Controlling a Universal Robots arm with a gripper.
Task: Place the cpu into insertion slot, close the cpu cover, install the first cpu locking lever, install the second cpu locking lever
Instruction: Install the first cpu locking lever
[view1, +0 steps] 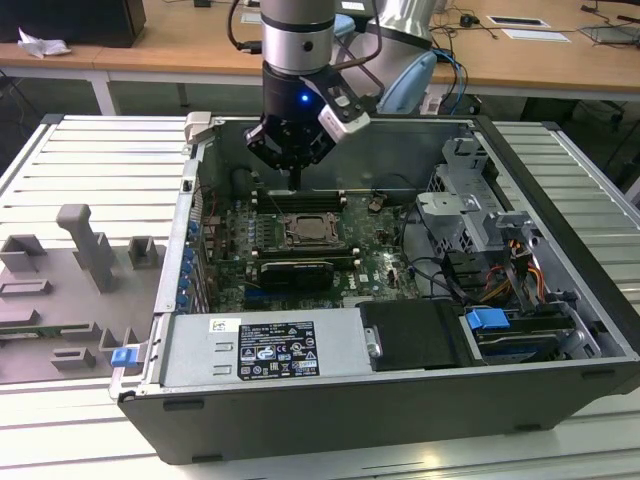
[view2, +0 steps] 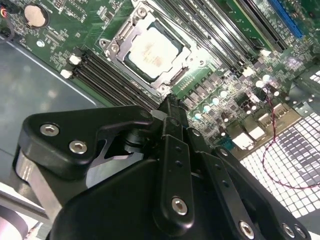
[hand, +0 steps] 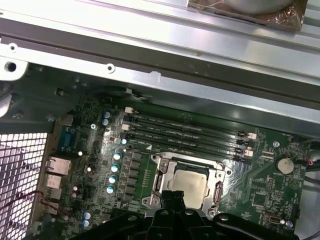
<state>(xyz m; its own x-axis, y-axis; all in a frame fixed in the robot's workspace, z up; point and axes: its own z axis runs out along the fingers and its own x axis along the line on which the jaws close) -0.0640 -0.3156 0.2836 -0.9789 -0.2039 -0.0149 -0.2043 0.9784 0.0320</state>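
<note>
Now cpu (view2: 150, 52) just beyond fingers (view2: 172, 125); fingers pressed together, holding nothing.

Upright arm (view1: 297, 40), black hand (view1: 296, 183) tip-down (fingers (view2: 170, 112) pressed together)

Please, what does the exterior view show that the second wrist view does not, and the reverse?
The exterior view adds the whole open computer case, its power supply and grey fixtures at the exterior view's left. The second wrist view adds a perforated grille crossed by a red wire. Both share the gripper and the cpu framed by the cpu cover.
</note>
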